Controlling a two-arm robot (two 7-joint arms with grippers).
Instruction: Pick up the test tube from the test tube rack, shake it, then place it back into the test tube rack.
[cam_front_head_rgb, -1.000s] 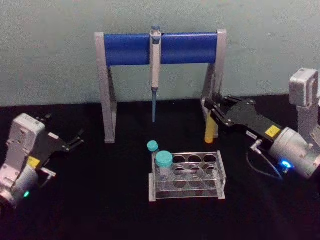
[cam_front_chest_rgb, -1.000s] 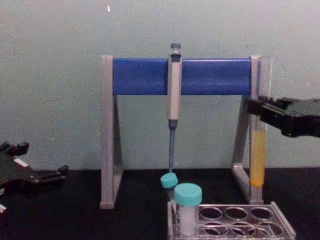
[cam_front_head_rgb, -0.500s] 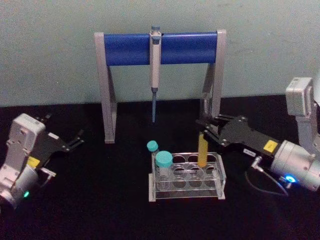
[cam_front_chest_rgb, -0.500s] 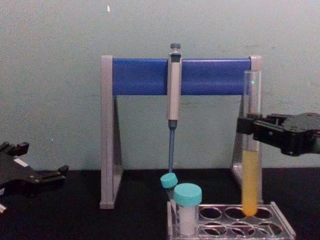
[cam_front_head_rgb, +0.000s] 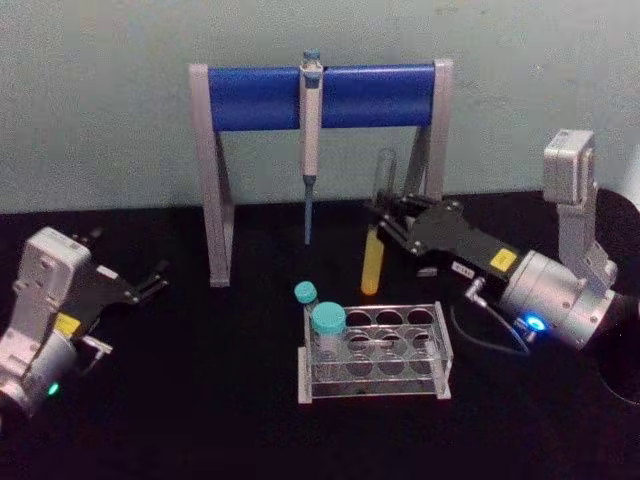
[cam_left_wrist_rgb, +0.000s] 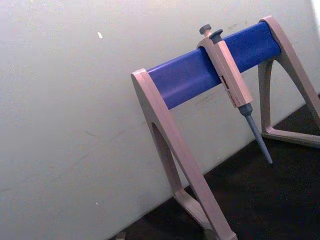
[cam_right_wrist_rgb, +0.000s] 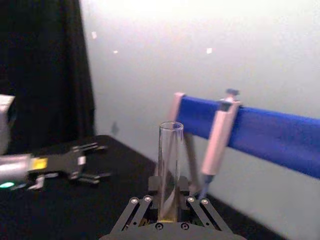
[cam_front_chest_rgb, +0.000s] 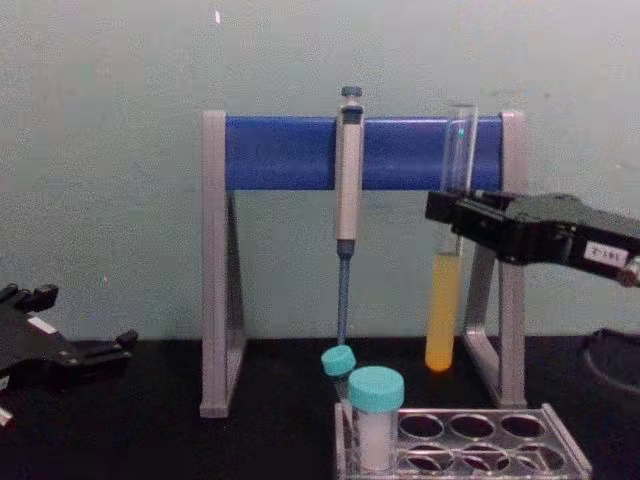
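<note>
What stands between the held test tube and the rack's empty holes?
Nothing visible. The right hand holds the test tube upright in the air behind the test tube rack; the two teal-capped tubes stand at its left end, off the path. The left hand is parked far left.

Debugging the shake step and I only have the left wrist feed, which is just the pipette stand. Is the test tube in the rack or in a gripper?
Observer: In a gripper. The right gripper is shut on the test tube, holding it upright.
Operator: Seated in a hole?
Observer: No. Its yellow bottom hangs above the top of the test tube rack, in no hole.
Operator: Left gripper?
Observer: The left gripper is open, parked low on the robot's left, far from the rack.
</note>
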